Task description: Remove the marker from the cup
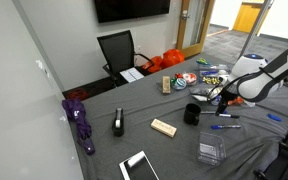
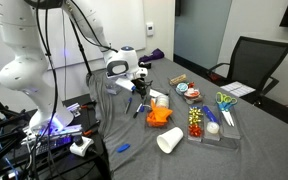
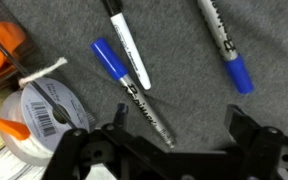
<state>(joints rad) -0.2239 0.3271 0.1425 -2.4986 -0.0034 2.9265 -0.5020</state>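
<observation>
The black cup (image 1: 191,113) stands upright on the grey cloth, with its handle to one side; the wrist view does not show it. My gripper (image 3: 178,112) hangs open just above the cloth, to the side of the cup in an exterior view (image 1: 222,98). A marker (image 3: 134,95) with a blue cap lies flat on the cloth under the jaws, one end reaching between the fingers (image 3: 242,125). Nothing is pinched. Two more markers lie close by: one black-capped (image 3: 124,40) and one blue-capped (image 3: 224,45).
A white tape roll (image 3: 46,108) and an orange object (image 3: 2,50) lie beside the gripper. On the table are a low black tape dispenser, a wooden block (image 1: 164,127), a clear box (image 1: 212,152), a purple umbrella (image 1: 81,120) and a white paper cup (image 2: 170,140).
</observation>
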